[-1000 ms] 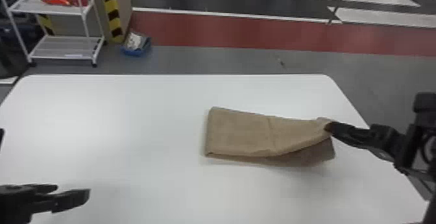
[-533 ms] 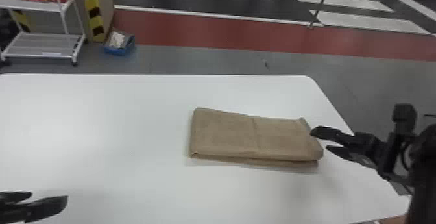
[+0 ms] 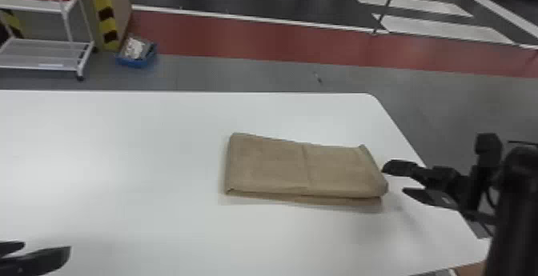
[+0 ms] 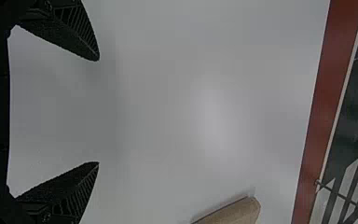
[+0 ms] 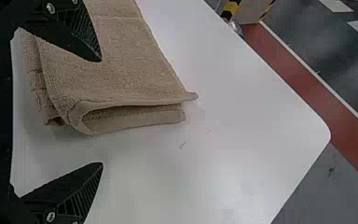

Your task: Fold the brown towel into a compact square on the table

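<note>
My left gripper (image 3: 47,246), fingers spread wide, hangs over the near left part of the white table (image 3: 140,155); the brown towel (image 3: 272,165) lies folded in a layered oblong on the table's right side; at its right end, my right gripper (image 3: 394,180) holds its fingers wide apart.

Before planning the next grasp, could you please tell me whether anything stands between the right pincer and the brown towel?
Nothing visible stands between them: the right pincer, its fingers apart, is close beside the right-hand end of the brown towel on the white table.
</note>
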Controlling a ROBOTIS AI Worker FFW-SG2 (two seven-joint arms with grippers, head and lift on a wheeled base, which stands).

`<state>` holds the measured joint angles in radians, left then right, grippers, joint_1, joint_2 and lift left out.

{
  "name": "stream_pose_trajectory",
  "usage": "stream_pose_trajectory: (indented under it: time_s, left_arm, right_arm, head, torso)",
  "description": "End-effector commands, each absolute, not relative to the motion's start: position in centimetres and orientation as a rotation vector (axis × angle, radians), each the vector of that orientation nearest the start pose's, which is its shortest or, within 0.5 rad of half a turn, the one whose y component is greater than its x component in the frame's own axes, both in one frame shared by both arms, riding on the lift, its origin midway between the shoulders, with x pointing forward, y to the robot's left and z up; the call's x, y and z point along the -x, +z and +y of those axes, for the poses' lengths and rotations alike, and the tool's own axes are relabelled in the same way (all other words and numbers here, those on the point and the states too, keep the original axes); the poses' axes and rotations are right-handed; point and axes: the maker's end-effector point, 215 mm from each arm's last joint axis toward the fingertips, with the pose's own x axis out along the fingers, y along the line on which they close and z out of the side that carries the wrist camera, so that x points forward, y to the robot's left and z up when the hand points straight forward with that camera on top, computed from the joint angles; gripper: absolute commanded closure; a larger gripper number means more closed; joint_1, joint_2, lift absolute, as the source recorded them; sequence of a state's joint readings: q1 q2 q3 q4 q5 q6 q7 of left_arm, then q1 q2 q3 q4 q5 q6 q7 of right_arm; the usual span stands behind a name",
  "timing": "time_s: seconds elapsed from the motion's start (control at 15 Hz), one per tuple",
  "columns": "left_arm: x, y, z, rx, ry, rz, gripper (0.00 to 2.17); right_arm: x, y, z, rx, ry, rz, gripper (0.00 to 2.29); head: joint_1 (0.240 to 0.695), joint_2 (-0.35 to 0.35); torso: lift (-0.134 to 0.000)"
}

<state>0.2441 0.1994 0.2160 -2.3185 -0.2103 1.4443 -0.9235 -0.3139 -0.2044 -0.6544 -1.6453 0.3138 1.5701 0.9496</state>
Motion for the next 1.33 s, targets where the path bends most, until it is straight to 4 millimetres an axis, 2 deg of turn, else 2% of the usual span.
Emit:
stream_pose_trajectory:
  time_s: [0.0, 0.13, 0.47, 0.87, 0.93, 1.07, 1.13, 1.27]
  left_arm:
    - [-36.8, -42.1, 26.8, 0.159, -0.407, 0.926, 0.09]
    - [-36.8, -42.1, 26.9, 0.159, -0.404, 0.926, 0.09]
    - [-36.8, -42.2, 27.2, 0.158, -0.399, 0.925, 0.09]
    - [-37.3, -42.3, 27.7, 0.158, -0.389, 0.925, 0.09]
    - [-37.3, -42.4, 27.8, 0.158, -0.388, 0.928, 0.09]
    - [-37.6, -42.4, 27.9, 0.158, -0.387, 0.925, 0.09]
    - [-37.7, -42.4, 28.0, 0.158, -0.387, 0.923, 0.09]
    - [-37.8, -42.5, 28.0, 0.160, -0.384, 0.926, 0.09]
  right_arm:
    - [-47.0, -43.5, -44.4, -0.696, -0.024, 0.934, 0.13]
    - [-47.7, -44.2, -43.4, -0.655, -0.019, 0.971, 0.14]
    - [-50.1, -45.5, -42.9, -0.488, -0.034, 1.026, 0.25]
    - [-51.9, -45.2, -39.5, -0.489, 0.035, 1.012, 0.89]
    - [-52.0, -45.2, -39.3, -0.483, 0.039, 1.015, 1.29]
    - [-52.1, -45.1, -39.2, -0.483, 0.047, 1.009, 1.71]
    - [-52.3, -44.8, -38.9, -0.503, 0.062, 0.996, 1.78]
    - [-52.7, -43.8, -38.6, -0.561, 0.077, 0.964, 1.78]
  head:
    - [0.695, -0.252]
    - [0.695, -0.243]
    - [0.695, -0.211]
    - [0.695, -0.169]
    - [0.695, -0.160]
    - [0.695, -0.149]
    - [0.695, -0.145]
    - [0.695, -0.137]
  torso:
    - [-0.125]
    - [-0.125]
    - [-0.125]
    - [-0.125]
    - [-0.125]
    - [-0.125]
    - [-0.125]
    - [-0.125]
